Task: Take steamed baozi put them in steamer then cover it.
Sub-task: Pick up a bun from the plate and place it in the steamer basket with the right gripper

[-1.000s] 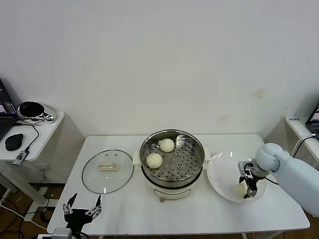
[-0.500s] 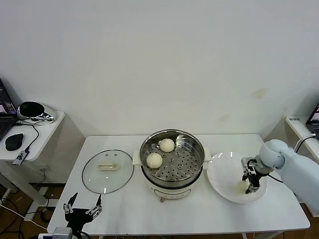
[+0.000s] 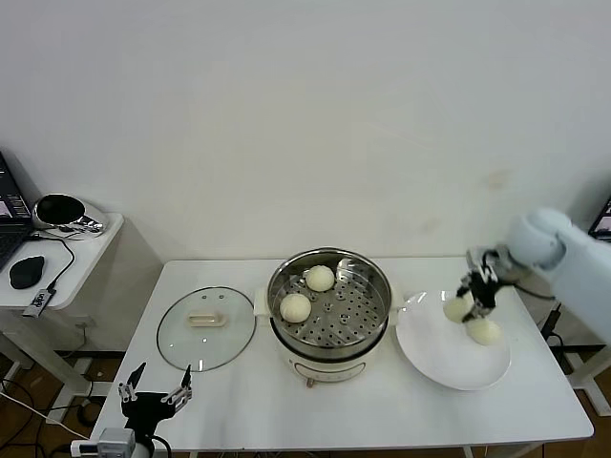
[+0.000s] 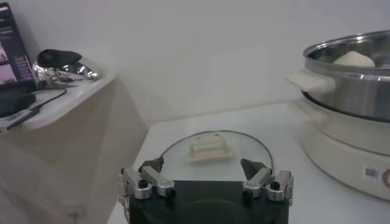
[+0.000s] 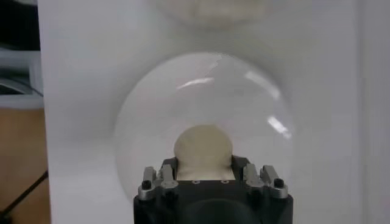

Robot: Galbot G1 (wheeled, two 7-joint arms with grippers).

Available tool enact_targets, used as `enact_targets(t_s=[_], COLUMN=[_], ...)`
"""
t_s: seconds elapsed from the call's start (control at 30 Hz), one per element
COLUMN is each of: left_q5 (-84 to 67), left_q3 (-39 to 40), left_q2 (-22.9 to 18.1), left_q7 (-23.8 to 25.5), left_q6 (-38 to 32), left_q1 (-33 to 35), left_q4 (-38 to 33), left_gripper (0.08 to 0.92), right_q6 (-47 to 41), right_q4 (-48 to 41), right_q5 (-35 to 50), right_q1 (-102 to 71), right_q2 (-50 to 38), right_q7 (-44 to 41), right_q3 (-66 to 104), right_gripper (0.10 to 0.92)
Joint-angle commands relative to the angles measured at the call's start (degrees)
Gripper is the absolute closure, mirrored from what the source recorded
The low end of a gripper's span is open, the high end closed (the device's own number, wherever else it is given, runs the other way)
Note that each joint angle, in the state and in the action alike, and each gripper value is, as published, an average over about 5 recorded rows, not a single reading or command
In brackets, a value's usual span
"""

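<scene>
As things stand: two steamed baozi sit on the perforated tray of the steamer, one is in the air, and one lies on the white plate.
Right gripper: raised above the plate, fingers closed narrowly around a baozi; in the head view that bun hangs just beside the one on the plate.
Left gripper: held well above the table's front edge, fingers spread wide, holding nothing.
Cover: flat on the table to the left of the steamer, handle up.
Step in hand: carrying the third bun across to the pot.
Doing it well: keep the squeeze light, as soft dough probably dents; stay high enough to pass the steel rim; aim for the bare right half of the tray, away from the two buns; release low.
</scene>
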Motion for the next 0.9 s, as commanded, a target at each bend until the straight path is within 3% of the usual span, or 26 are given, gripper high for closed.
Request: enact_targets(t_s=[0.03,0.2,0.4,0.53,0.67,0.9], left_q5=[-0.92,-1.39,-1.40,-1.16,-0.97,-1.15], left_q3=[-0.56,-1.02,-1.25,-1.19,-1.17,-1.43], left_q2=[0.08,0.03,-0.37,-0.90,-1.62,-2.09], left_q7=[-0.06,-0.16,-0.14,-0.13,-0.22,-0.54], left_q6=[0.04,0.00,0.08,0.14,0.08,-0.12], left_q1=[-0.28,-0.08,0.29,0.53,0.86,1.46], left_q4=[-0.13,-0.58,-1.73,-2.04,-2.56,-3.64], left_gripper=[0.177,0.177,0.177,0.177,0.177,0.177], right_q6=[3.69,20.84,34.85,43.59,51.18,56.08], right_q4=[-0.44,-4.76,-7.00,-6.22,-4.66,-3.19], right_q5=[10.19,16.43,16.42,13.58,5.58,0.86], right_q1=[18.65,22.16,21.97,21.53,20.40,18.52], right_q2=[6.81,12.22,17.32,20.56,23.61,27.23], right_q7=[-4.20,-4.58,-5.81,-6.22,-5.61,-3.03], right_q3=[-8.02,-11.01,-12.99,-14.09,-15.49,-19.52], right_gripper=[0.474,0.474,0.474,0.474,0.469,0.467])
